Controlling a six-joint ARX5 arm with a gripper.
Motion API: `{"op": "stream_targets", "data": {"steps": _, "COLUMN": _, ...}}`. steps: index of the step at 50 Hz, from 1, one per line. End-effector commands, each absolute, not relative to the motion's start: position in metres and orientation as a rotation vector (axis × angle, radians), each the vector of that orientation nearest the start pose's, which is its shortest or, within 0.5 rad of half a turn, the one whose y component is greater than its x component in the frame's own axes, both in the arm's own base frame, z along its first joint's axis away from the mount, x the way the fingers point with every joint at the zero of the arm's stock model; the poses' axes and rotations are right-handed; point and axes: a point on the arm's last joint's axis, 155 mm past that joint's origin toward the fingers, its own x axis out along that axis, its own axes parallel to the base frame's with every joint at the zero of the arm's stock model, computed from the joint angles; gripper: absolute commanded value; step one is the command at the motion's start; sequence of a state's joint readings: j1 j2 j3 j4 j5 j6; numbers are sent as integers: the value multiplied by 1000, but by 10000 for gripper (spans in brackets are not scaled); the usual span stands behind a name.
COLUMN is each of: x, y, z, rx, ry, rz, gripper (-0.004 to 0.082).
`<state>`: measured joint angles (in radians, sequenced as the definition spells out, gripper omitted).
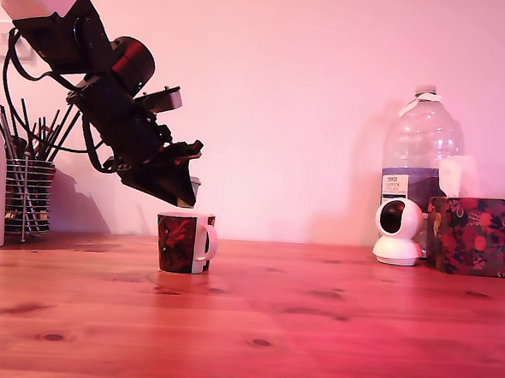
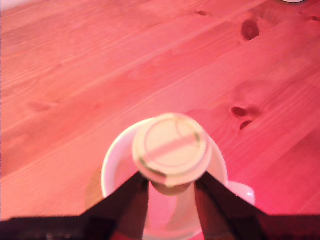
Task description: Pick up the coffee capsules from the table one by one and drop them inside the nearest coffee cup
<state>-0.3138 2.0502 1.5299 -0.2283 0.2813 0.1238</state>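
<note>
I see the gripper (image 2: 171, 186) clamped on a coffee capsule (image 2: 170, 147), flat rim facing the wrist camera | capsule hangs directly over the open white mouth of the coffee cup (image 1: 186, 242), just above the rim | cup stands upright on the table (image 1: 313, 321), handle toward the exterior view's right

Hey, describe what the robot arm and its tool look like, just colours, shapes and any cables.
The arm is matte black and blocky, with a rounded dark motor housing tinged red and a white section at its upper end. Black cables loop loosely beside it. The tool is black and wedge-shaped; in the wrist view its two fingers are flat, dark, tapering plates.
</note>
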Motion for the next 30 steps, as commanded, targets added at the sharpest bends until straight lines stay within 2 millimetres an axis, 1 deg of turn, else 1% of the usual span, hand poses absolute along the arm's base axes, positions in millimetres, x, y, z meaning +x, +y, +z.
{"op": "stream_targets", "data": {"steps": 1, "x": 520, "y": -222, "z": 88, "rx": 135, "ry": 743, "rz": -615, "gripper": 201}}
{"op": "stream_targets", "data": {"steps": 7, "x": 520, "y": -222, "z": 88, "rx": 136, "ry": 744, "rz": -614, "gripper": 209}}
{"op": "stream_targets", "data": {"steps": 9, "x": 520, "y": -222, "z": 88, "rx": 136, "ry": 744, "rz": -614, "gripper": 254}}
{"op": "stream_targets", "data": {"steps": 12, "x": 519, "y": -222, "z": 87, "rx": 135, "ry": 748, "rz": -615, "gripper": 425}}
{"op": "stream_targets", "data": {"steps": 14, "x": 519, "y": -222, "z": 87, "rx": 135, "ry": 752, "rz": -614, "gripper": 553}}
{"op": "stream_targets", "data": {"steps": 16, "x": 518, "y": -222, "z": 86, "rx": 135, "ry": 757, "rz": -614, "gripper": 625}}
{"op": "stream_targets", "data": {"steps": 17, "x": 518, "y": -222, "z": 86, "rx": 135, "ry": 758, "rz": -614, "gripper": 643}}
{"op": "stream_targets", "data": {"steps": 30, "x": 517, "y": -221, "z": 85, "rx": 136, "ry": 763, "rz": -615, "gripper": 641}}
